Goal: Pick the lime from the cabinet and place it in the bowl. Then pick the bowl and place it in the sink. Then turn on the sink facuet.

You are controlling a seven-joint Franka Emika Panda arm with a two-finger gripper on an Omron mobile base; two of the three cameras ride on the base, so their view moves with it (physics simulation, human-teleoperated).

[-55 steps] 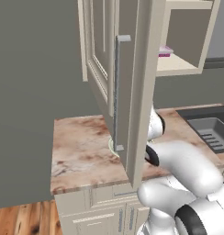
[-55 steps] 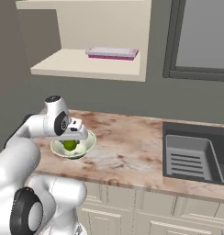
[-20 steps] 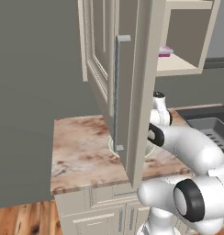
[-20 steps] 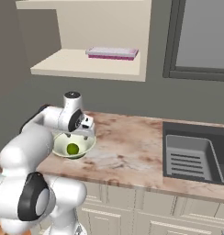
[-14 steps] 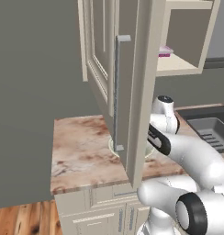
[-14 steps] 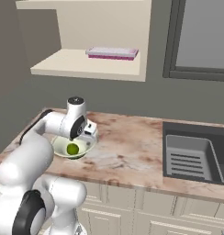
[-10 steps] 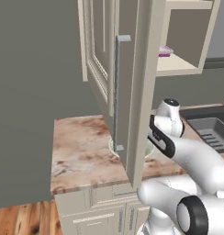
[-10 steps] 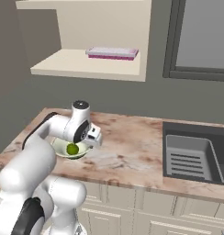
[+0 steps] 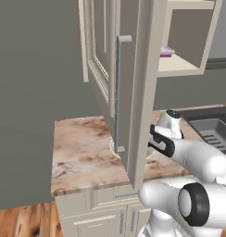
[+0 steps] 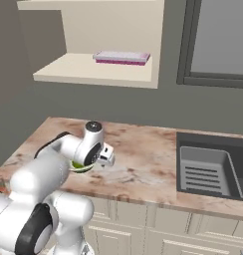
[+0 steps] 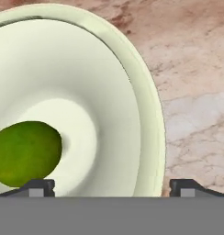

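Lime (image 11: 25,153) lies inside the bowl (image 11: 104,92), on the inner slope beside the bowl's centre, at the left of the hand view. It rests free; neither finger touches it. The bowl stands on the marbled brown countertop (image 10: 143,149), well to the left of the sink (image 10: 213,169) in the right base view. There, part of the bowl's green-tinged rim (image 10: 82,168) shows below the hand.

Gripper (image 11: 111,186) hangs low over the bowl with its jaws spread wide. In the hand view, one fingertip (image 11: 38,187) sits over the bowl's interior near the lime, and the other stands outside the rim, over the countertop. The rim passes between the two tips. Whether either tip touches the bowl cannot be told.

Cabinet (image 9: 133,69) hangs above the countertop with its panelled door swung open toward the camera in the left base view; the long grey bar handle (image 9: 119,92) runs down the door's edge. A flat pink item (image 10: 122,57) lies on the cabinet's open shelf. The sink's ribbed tray insert (image 10: 205,174) is visible in the basin.
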